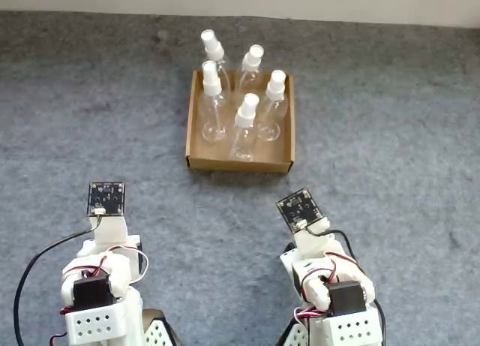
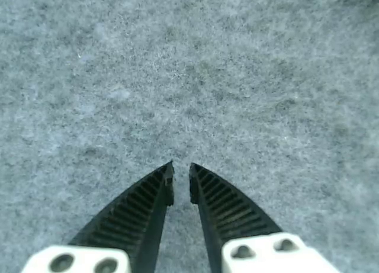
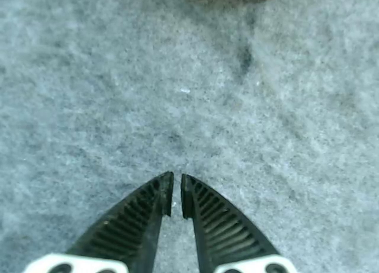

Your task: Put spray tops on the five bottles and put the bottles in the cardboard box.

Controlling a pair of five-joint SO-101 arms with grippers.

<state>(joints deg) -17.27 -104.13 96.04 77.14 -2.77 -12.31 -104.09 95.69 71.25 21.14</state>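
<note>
Soft, even light lies over the grey bench (image 1: 390,136). A thin dark shadow runs along the near wall of the cardboard box (image 1: 238,164), and the clear bottles (image 1: 214,117) carry small bright glints.

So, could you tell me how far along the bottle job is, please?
Done: all five bottles wear spray tops and stand in the box. In hand: nothing; the left gripper and right gripper are shut and empty over the mat. Left: nothing that I can see.
</note>
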